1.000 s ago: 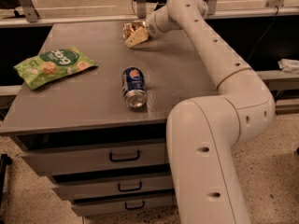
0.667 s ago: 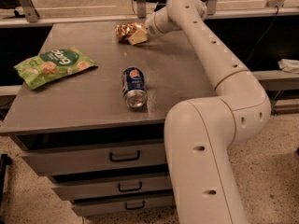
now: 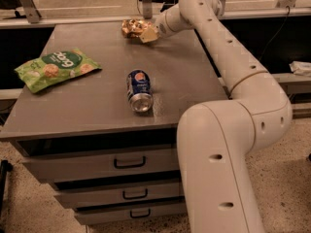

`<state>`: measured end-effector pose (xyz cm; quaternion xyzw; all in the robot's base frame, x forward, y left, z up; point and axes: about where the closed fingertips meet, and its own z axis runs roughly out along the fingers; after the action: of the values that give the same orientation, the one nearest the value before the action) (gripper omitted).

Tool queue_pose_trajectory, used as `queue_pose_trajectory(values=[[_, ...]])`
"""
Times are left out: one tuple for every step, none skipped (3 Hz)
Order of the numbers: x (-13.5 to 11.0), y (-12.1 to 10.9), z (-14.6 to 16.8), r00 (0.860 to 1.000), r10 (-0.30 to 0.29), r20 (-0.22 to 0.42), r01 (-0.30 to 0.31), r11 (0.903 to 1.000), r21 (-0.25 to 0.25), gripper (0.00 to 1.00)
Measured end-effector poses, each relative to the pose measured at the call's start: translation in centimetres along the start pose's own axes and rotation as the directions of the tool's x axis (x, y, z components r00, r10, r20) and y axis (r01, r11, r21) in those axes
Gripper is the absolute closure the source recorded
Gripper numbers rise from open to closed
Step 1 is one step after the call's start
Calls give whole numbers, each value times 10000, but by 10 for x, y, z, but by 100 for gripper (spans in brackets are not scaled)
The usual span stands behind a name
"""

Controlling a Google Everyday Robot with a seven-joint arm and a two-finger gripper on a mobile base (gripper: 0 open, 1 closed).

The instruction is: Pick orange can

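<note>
Grey metal worktop (image 3: 187,76) on a cabinet with three handled drawers (image 3: 97,165) below the near edge.

At the far edge, a little right of its middle: small shiny golden-orange and brown can with a crinkled, mottled surface (image 3: 130,27), down on the worktop and not lifted.

Right against that orange can's right side: pale two-finger gripper (image 3: 149,34), reaching in from the far right corner and angled down toward the surface. Touching the can, or very nearly so. Cannot tell whether clamped on it or only set beside it.

Behind the gripper: long white jointed arm (image 3: 228,57), running along the right edge of the worktop, then bending into a bulky elbow and a thick lower segment in front of the near right corner.

Around the middle of the worktop, somewhat toward the near edge: blue soda can with a red-white logo (image 3: 139,90), lying on its side, silver end facing the near edge, well apart from the orange can.

Near the left edge: flat green snack bag (image 3: 57,69), lying slightly askew, well apart from both cans.
</note>
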<state>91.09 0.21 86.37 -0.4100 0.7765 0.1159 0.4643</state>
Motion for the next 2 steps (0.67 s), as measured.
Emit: queue_pose_trajectory(values=[[-7, 3, -32, 9997, 75, 236, -75, 10000, 4, 100], [-10, 24, -68, 9983, 78, 569, -56, 9992, -392, 100]])
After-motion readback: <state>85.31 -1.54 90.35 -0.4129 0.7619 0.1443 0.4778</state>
